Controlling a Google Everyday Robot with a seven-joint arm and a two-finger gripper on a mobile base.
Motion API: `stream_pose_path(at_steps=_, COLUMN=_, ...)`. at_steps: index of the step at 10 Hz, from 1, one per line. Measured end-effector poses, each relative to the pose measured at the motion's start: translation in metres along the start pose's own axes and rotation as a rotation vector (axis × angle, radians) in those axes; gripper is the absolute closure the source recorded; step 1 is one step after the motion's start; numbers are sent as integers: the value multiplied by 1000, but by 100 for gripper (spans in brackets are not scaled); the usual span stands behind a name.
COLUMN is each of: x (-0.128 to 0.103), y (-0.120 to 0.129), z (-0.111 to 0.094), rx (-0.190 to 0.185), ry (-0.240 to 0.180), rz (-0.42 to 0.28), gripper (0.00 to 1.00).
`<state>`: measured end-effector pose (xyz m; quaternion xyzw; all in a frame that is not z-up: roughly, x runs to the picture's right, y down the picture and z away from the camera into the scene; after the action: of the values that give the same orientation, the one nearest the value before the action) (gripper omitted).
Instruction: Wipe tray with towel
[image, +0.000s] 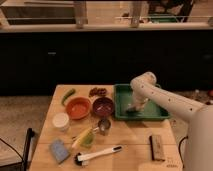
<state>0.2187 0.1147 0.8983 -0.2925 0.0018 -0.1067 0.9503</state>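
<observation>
we see a wooden table on a pale speckled floor, a dark wall behind it and a light railing above, in dim warm light. the gripper hangs low over the table's far right part.

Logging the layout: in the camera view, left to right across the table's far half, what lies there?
First the green pepper, then orange bowl, dark red bowl, green tray, with the gripper inside the tray.
</observation>
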Motion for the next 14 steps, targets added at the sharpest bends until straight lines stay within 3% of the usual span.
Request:
stream_pose_path(at_steps=3, x=9, y=13, z=-5, rx=-7, ry=21, rz=-9, gripper=100)
stream_pose_path(at_steps=4, x=22, y=14, z=-5, rx=-18, ry=39, rz=10, gripper=100)
stream_pose_path(at_steps=5, x=38, y=15, z=-4, rx=-27, ry=67, rz=41, gripper=100)
stream_pose_path(at_steps=8, x=52, y=-1, z=-6, rx=-22, ry=177, rz=127, gripper=100)
stream_pose_path(at_steps=9, x=58, y=-4, z=-8, rx=-16, ry=188, rz=149, gripper=100)
stream_pose_path(at_steps=11, x=58, y=-18, z=-10, rx=1, ry=184, rz=175, gripper=100)
stream_pose_path(at_steps=14, x=44, y=-37, z=1, rx=-1, ry=139, rz=161, gripper=100)
